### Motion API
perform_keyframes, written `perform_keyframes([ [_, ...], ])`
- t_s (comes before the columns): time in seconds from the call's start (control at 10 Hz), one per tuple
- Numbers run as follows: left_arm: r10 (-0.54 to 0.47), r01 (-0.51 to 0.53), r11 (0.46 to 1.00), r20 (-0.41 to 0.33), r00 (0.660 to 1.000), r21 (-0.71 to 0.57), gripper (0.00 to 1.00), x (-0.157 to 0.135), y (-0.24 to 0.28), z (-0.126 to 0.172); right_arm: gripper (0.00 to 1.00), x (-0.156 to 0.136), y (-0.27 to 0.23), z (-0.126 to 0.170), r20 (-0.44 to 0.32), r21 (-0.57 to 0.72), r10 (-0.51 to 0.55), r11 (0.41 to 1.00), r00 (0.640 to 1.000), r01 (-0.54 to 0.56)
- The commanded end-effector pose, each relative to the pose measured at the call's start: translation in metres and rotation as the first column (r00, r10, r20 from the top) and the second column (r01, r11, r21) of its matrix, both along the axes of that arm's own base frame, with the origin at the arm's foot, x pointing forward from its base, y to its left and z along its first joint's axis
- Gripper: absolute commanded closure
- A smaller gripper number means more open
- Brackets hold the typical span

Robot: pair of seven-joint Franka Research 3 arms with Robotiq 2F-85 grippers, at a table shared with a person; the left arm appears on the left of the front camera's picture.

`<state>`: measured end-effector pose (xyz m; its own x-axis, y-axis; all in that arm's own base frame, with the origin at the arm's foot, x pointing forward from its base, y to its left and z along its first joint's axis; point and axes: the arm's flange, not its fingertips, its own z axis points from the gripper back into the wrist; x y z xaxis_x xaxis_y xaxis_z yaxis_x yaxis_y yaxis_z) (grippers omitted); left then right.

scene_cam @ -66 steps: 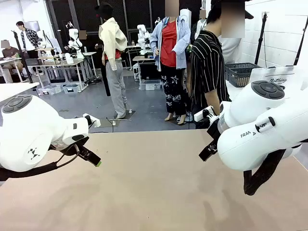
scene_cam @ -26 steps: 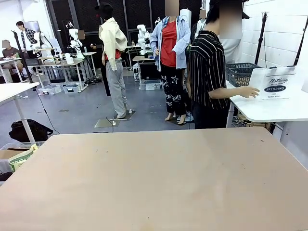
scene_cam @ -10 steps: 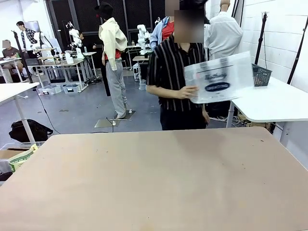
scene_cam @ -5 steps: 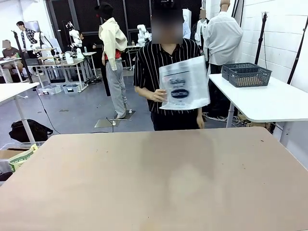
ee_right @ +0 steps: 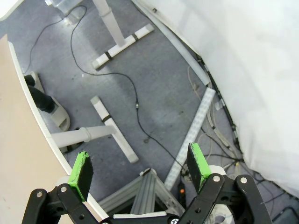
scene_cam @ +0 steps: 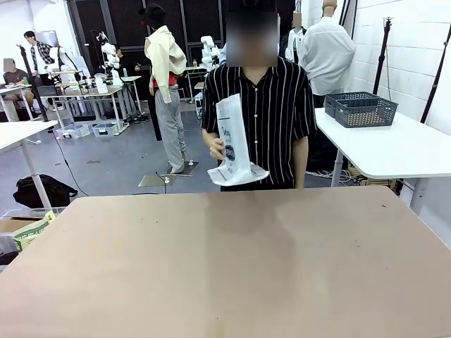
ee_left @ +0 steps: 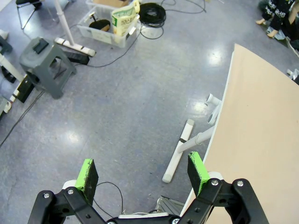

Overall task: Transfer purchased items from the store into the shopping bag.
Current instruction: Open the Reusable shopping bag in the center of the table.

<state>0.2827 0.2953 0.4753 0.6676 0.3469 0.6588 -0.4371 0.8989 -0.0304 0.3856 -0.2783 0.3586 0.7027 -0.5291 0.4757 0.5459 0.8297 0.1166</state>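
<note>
A person in a striped shirt stands at the far side of the tan table (scene_cam: 225, 267) and holds the whitish shopping bag (scene_cam: 235, 144) in one hand, just above the far edge. The dark grey basket (scene_cam: 361, 109) sits on a white side table (scene_cam: 394, 151) at the back right; what it holds is hidden. My left gripper (ee_left: 142, 170) is open over the floor beside the table's edge. My right gripper (ee_right: 138, 165) is open too, above floor and cables, with nothing between its fingers.
In the left wrist view a grey step stool (ee_left: 46, 65) and a clear bin (ee_left: 110, 28) stand on the floor. The right wrist view shows table legs (ee_right: 112, 135), a cable and a white wall (ee_right: 243, 70).
Both arms have left the front view. The person picked up the bag at the side table, walked left with it, and now stands behind the middle of my table.
</note>
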Motion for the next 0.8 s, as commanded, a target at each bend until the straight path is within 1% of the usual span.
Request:
perform_keyframes([
  [0.0,0.011,-0.011,1.0,0.001,1.0,-0.013,0.0,0.0004,-0.001,-0.0004,0.0,0.0007,0.0008,-0.0012,-0.002,0.006,-0.009,1.0,1.0,0.009],
  [0.7,0.011,-0.011,1.0,0.001,1.0,-0.013,0.0,0.0004,-0.001,-0.0004,0.0,0.0007,0.0008,-0.0012,-0.002,0.006,-0.009,1.0,1.0,0.009],
])
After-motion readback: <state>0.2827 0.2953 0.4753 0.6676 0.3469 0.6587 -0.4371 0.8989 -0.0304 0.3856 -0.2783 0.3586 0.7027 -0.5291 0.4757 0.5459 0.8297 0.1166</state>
